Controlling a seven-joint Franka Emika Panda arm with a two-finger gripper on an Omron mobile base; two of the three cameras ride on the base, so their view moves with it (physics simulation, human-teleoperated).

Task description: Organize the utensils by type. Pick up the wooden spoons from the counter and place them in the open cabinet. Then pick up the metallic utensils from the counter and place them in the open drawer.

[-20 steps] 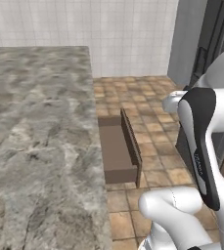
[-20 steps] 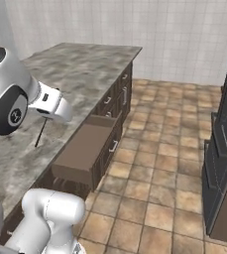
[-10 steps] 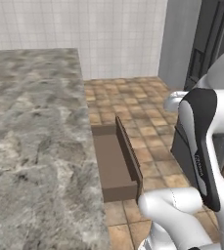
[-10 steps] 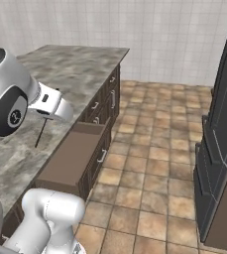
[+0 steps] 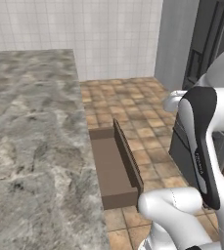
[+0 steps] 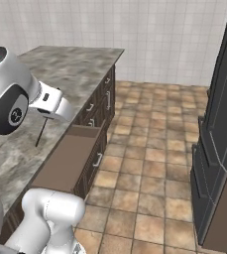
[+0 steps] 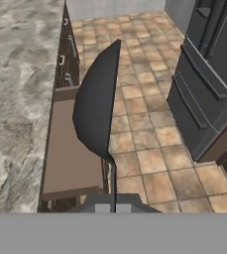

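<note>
My gripper point(image 6: 46, 117) is shut on a dark metallic utensil point(image 6: 39, 133), which hangs as a thin dark line over the counter point(image 6: 70, 64) just left of the open drawer point(image 6: 65, 161). In the hand view the utensil point(image 7: 97, 99) rises from the gripper point(image 7: 113, 204) on a thin stem and widens into a dark curved head, above the drawer point(image 7: 70, 149) and its right wall. The left base view has the drawer point(image 5: 111, 166) pulled out from the marbled counter point(image 5: 30, 122), with nothing lying on its brown bottom. The wooden spoons and the open cabinet are out of view.
A tall dark unit point(image 6: 219, 139) stands across the tiled floor point(image 6: 149, 163), also at the right of the hand view point(image 7: 209, 74). Lower cabinets with metal handles point(image 6: 102, 101) run under the counter beyond the drawer. A white tiled wall point(image 5: 108, 34) closes the far end.
Both base views have shifted, so the base has driven: the drawer and far wall sit differently in the picture. The gripper holds the dark utensil in the same pose throughout.
</note>
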